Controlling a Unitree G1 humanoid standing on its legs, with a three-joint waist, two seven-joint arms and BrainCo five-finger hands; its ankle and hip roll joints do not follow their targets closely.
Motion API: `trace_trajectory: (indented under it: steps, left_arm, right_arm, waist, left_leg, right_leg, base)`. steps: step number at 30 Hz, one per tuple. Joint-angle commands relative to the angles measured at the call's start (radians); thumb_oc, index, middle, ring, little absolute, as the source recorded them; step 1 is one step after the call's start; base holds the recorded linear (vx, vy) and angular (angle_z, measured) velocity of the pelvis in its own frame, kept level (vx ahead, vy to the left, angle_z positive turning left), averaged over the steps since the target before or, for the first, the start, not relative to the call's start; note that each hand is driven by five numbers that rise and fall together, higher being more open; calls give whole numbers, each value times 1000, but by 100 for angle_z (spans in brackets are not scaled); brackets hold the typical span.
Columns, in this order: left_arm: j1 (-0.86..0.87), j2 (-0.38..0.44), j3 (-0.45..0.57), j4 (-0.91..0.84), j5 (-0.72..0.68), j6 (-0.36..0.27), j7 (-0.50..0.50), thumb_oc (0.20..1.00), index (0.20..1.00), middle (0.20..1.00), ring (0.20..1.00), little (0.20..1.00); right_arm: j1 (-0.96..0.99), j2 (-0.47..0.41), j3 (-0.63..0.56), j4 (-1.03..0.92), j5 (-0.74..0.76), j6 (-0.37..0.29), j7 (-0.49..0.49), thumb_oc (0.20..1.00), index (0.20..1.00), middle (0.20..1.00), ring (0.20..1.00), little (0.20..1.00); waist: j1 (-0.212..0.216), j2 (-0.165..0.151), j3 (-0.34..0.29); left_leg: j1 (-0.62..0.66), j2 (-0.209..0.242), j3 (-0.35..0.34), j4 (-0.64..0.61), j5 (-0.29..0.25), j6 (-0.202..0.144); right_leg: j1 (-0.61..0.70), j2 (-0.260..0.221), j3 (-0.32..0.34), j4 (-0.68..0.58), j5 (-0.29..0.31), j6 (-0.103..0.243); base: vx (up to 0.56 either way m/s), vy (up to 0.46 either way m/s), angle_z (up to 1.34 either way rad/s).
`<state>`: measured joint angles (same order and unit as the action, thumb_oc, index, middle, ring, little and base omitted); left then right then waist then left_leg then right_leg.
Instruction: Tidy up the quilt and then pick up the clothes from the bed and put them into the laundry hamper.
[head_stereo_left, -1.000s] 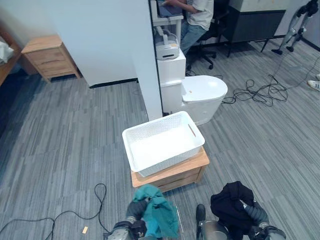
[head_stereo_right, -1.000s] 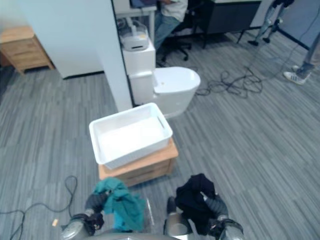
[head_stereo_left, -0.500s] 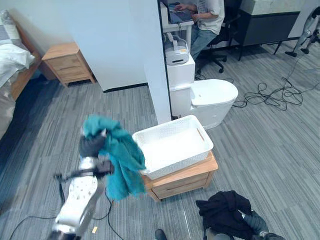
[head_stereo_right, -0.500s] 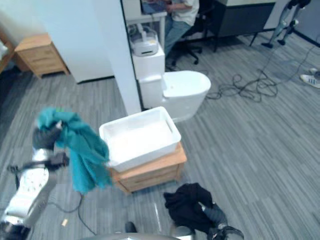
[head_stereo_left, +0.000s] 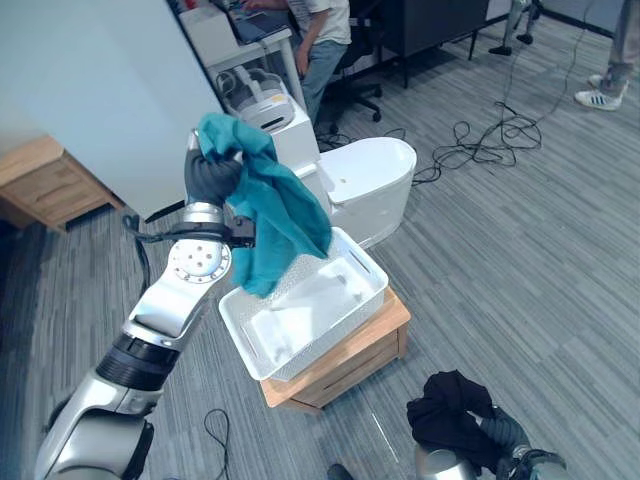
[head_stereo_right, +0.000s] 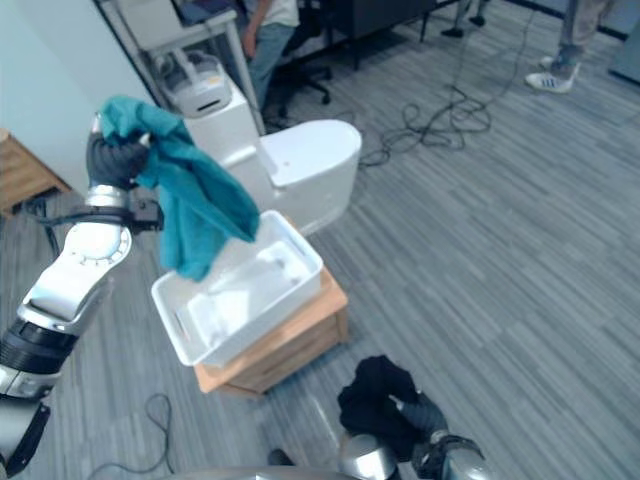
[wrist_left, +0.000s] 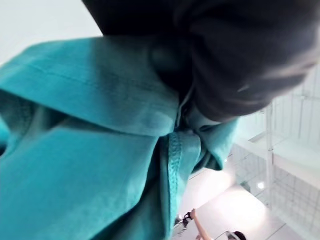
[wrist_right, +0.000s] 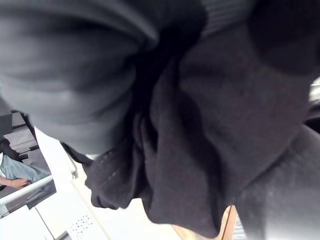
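Note:
My left hand is raised high and shut on a teal garment that hangs down over the far left part of the white laundry hamper. The hamper sits on a low wooden stand and looks bare inside. In the left wrist view the teal garment lies bunched against the hand, with the room's ceiling and lights past it. Low at the near right, my right hand is shut on a black garment; the black garment is bunched in the right wrist view.
A white toilet stands just behind the hamper beside a white partition wall. A person sits at a desk further back. Cables lie on the grey floor at the right. A wooden nightstand stands at the left.
My left arm has swung the teal garment up and rightwards, from beside the hamper to above it. The camera has shifted too. The right hand still holds the black garment low.

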<state>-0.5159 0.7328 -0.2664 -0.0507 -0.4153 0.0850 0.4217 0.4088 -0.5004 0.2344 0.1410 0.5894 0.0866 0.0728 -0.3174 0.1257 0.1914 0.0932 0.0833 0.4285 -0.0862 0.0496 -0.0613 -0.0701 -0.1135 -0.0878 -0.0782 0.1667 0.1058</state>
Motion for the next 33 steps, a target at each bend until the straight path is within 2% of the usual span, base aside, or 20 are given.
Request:
trace_trajectory:
  steps: [1, 8, 11, 13, 17, 20, 21, 25, 28, 33]
  left_arm:
    - [-34, -11, 52, 52, -7, -13, 69, 200, 200, 200, 200, 200]
    - [95, -74, 79, 115, 50, 15, 132, 200, 200, 200, 200, 200]
    - [113, -96, 74, 219, 39, 18, 176, 200, 200, 200, 200, 200]
    - [93, -108, 70, 352, 25, 18, 206, 200, 200, 200, 200, 200]
    - [43, -108, 66, 538, -31, 7, 205, 200, 200, 200, 200, 200]
    - [43, -108, 66, 539, -31, 7, 205, 200, 200, 200, 200, 200]
    - [-40, -102, 34, 764, -4, -12, 162, 1000, 1000, 1000, 1000, 1000]
    - [-69, -91, 12, 782, -16, -61, 138, 1000, 1000, 1000, 1000, 1000]
    - [-35, -81, 12, 705, 5, -111, 125, 1000, 1000, 1000, 1000, 1000]
    - [-29, -79, 14, 680, 6, -116, 128, 1000, 1000, 1000, 1000, 1000]
  right_arm:
    - [13, -16, 4, -85, -21, -14, 30, 200, 200, 200, 200, 200]
    - [22, -29, -22, -97, -21, 0, 24, 200, 200, 200, 200, 200]
    - [25, -37, -29, -99, -15, 4, 29, 200, 200, 200, 200, 200]
    - [11, -44, -28, -86, -8, -1, 34, 200, 200, 200, 200, 200]
    - [-7, -59, -23, -80, 3, -7, 40, 200, 200, 200, 200, 200]
    - [-7, -59, -23, -80, 3, -7, 40, 200, 200, 200, 200, 200]
    - [-28, -64, 6, -65, 25, -35, 42, 200, 200, 200, 200, 200]
    - [-30, -56, 17, -59, 28, -64, 53, 200, 200, 200, 200, 200]
    - [-12, -41, 9, -73, 18, -75, 66, 200, 200, 200, 200, 200]
    - [-8, -37, 7, -73, 14, -76, 65, 200, 200, 200, 200, 200]
  waist:
    - [-11, -64, 7]
    - [-5, -72, 22]
    - [-8, -82, 28]
    - [-14, -92, 40]
    - [-24, -107, 60]
    - [-24, -107, 60]
    - [-41, -136, 87]
    - [-37, -154, 106]
    - [-24, -156, 104]
    - [-20, -154, 101]
  left_leg:
    - [-34, 67, -26, 27, -5, -54]
    - [-47, 77, -25, 43, -9, -55]
    - [-54, 88, -18, 47, -5, -57]
    - [-64, 95, -10, 44, 1, -59]
    - [-83, 105, -2, 48, 6, -63]
    - [-83, 105, -2, 48, 6, -63]
    - [-104, 116, 9, 52, 13, -64]
    - [-108, 113, 13, 50, 12, -60]
    - [-99, 105, 5, 50, 7, -53]
    - [-96, 103, 3, 50, 6, -52]
  right_leg:
    - [11, -44, 3, 92, -164, 63]
    - [-1, -42, 4, 101, -170, 59]
    - [-7, -39, 4, 103, -170, 58]
    - [-19, -34, 6, 102, -166, 58]
    - [-41, -27, 10, 106, -164, 59]
    - [-41, -27, 10, 106, -164, 59]
    - [-61, -15, 17, 104, -153, 62]
    - [-65, -12, 17, 98, -146, 65]
    - [-45, -13, 16, 95, -149, 65]
    - [-36, -14, 13, 94, -150, 64]
  base:
    - [-5, 9, -12]
    - [-8, 8, -9]
    - [-12, 2, 0]
    - [-76, 16, 0]
    - [-73, 13, -5]
    - [-46, -17, 0]
    - [-165, -60, 1]
    - [-88, -30, -10]
    - [6, 1, 1]
    - [9, 2, 5]
